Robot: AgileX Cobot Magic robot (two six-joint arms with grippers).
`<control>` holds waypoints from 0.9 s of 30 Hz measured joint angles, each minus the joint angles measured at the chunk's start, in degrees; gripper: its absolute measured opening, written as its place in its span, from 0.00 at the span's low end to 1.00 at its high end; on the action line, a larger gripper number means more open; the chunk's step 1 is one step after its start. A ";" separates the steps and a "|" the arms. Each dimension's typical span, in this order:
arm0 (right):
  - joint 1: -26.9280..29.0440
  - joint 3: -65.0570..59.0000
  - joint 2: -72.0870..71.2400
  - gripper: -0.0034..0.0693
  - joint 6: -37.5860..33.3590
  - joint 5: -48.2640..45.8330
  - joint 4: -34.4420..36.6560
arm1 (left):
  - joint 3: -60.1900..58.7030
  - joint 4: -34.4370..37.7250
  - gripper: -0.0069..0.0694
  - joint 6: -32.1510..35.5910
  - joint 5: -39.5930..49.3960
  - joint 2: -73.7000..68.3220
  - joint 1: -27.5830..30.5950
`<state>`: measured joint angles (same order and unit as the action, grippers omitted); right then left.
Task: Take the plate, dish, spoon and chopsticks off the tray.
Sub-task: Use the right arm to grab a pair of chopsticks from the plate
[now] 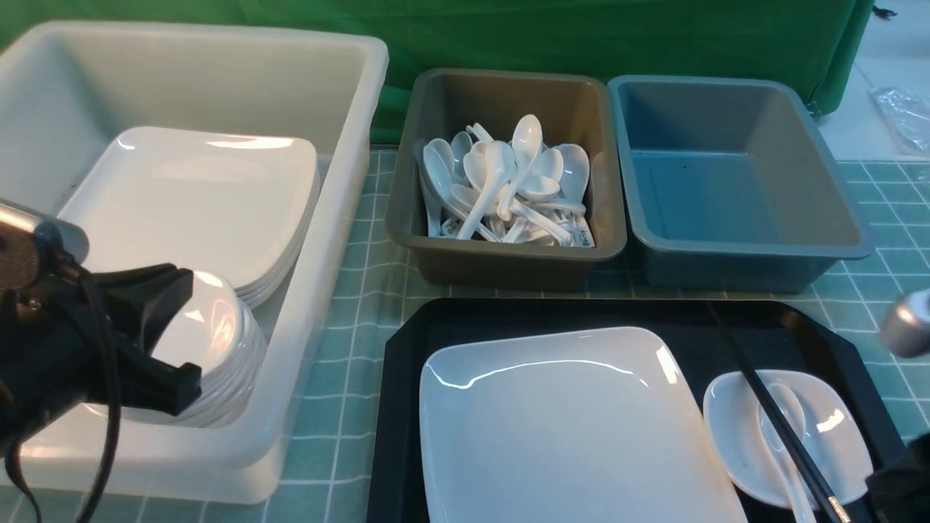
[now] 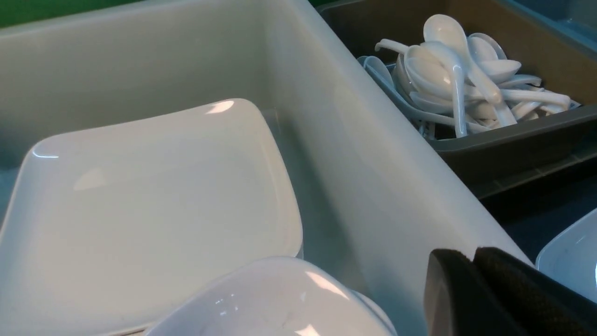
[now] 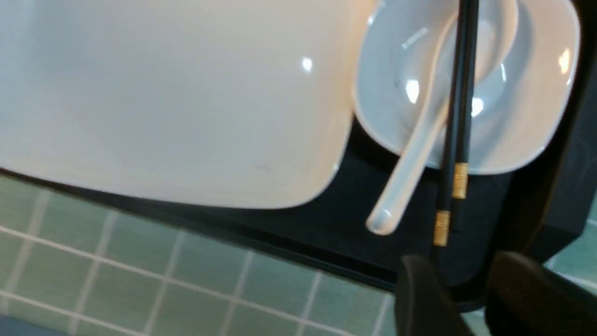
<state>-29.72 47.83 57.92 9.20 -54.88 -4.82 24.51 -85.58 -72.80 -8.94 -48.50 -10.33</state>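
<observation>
The left gripper [image 2: 473,289] is held up at the robot's left, its two black pads pressed flat together. The right gripper [image 3: 471,294] is held up at the near right, dark fingers parted with a clear gap

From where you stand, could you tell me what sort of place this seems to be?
Probably a mock canteen dish-return station: a black tray of used tableware, a white tub of stacked plates, a brown tub full of spoons, and a green backdrop behind.
</observation>
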 joint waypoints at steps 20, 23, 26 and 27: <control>16.91 6.94 22.77 0.65 -11.61 0.47 6.79 | 1.74 -12.95 0.13 -25.21 -37.62 6.05 0.00; 16.91 5.14 23.13 0.65 -12.68 2.23 9.26 | 4.56 -12.99 0.13 -25.66 -39.91 6.05 0.00; 16.93 3.59 25.62 0.65 -14.61 5.28 11.25 | 9.31 -12.99 0.13 -26.98 -42.67 6.05 0.00; 16.93 3.46 26.75 0.65 -14.84 5.93 11.40 | 10.48 -12.95 0.13 -27.55 -43.31 6.05 0.00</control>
<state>-12.79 51.29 84.67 -5.64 -48.95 6.58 34.99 -98.52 -100.35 -52.25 -42.45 -10.33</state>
